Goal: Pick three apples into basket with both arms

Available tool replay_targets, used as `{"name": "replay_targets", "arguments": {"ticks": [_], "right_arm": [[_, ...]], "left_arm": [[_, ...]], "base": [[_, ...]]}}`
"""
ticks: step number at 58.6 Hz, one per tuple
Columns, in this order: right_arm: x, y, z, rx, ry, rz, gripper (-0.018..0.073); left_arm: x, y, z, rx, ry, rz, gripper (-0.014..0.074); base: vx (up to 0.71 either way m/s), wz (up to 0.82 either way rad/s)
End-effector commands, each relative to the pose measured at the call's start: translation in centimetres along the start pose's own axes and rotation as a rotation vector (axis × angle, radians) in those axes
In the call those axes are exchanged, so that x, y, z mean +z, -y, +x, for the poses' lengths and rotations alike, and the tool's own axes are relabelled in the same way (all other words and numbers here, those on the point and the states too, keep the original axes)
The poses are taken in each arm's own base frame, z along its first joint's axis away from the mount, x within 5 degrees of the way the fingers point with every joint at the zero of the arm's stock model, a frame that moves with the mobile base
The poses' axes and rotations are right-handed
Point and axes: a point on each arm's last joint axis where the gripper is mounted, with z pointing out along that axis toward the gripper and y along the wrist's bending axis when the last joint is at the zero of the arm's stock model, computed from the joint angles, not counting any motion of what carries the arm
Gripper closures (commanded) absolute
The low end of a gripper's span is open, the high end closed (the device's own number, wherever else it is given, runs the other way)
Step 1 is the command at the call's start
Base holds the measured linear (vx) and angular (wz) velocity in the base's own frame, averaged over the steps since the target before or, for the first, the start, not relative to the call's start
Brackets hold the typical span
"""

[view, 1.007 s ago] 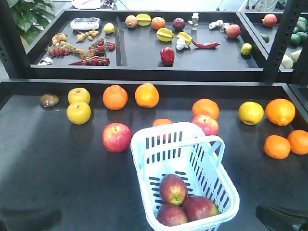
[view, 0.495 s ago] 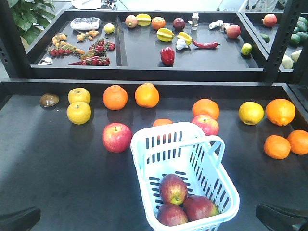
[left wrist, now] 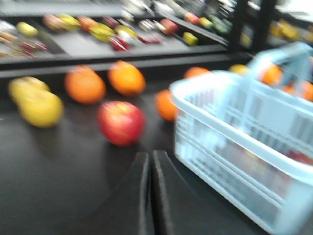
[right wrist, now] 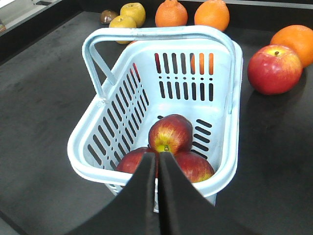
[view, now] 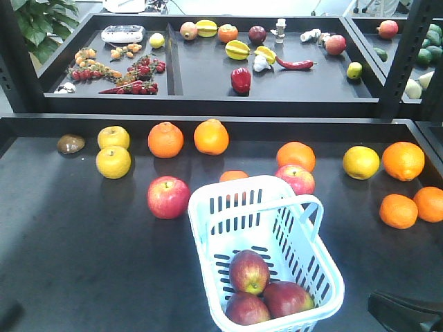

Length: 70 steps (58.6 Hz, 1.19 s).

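Three dark red apples lie together at the near end of the pale blue basket (view: 208,207): one on top (view: 249,271) and two below (view: 286,297) (view: 247,309). The right wrist view looks down into the basket (right wrist: 161,33) at the same apples (right wrist: 170,133) (right wrist: 195,166) (right wrist: 132,160). My right gripper (right wrist: 157,154) is shut and empty, hovering just outside the basket's near rim. My left gripper (left wrist: 150,154) is also shut and empty, low over the black table, left of the basket (left wrist: 230,142). That view is blurred.
Two lighter red apples lie on the table, one left of the basket (view: 168,197) and one behind it (view: 295,179). Oranges (view: 166,140) and yellow fruits (view: 113,162) are scattered behind. The right arm (view: 405,311) shows at the lower right corner. A raised shelf (view: 208,104) of produce stands behind.
The left arm's dark shape at the lower left corner of the front view has drawn back almost out of frame. The basket, apples and right arm have not moved.
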Motion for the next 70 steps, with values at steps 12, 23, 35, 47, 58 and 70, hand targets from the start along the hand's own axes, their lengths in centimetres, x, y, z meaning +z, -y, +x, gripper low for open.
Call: {"name": "replay_targets", "arguments": {"ticks": [12,23,35,47,58,70], "right_arm": [[-0.3,0.1,-1.3,0.003,0.080,0.022,0.0564],[-0.3,0.1,-1.3,0.003,0.077,0.020,0.0564],[-0.3,0.1,-1.3,0.003,0.077,0.020,0.0564],[-0.3,0.1,-1.3,0.003,0.077,0.020,0.0564],[-0.3,0.1,-1.3,0.003,0.077,0.020,0.0564],[-0.3,0.1,-1.3,0.003,0.077,0.020,0.0564]], "left_arm": [[-1.7,-1.2,-2.4,0.076,0.271,-0.248,0.0602],[-1.8,-1.5,-2.4,0.057,0.272,-0.313,0.0602],[-1.9,-1.8,-2.4,0.019,0.282,-0.353,0.0602],[-1.9,-1.9,-2.3,-0.015,0.280,-0.377,0.0602],[-1.9,-1.9,-2.3,-0.015,0.281,-0.377,0.0602],[-1.9,-1.9,-2.3,-0.020,0.282,-0.376,0.0602]], "base": [[0.00,0.00],[0.00,0.00],[0.00,0.00],[0.00,0.00],[0.00,0.00],[0.00,0.00]]}}
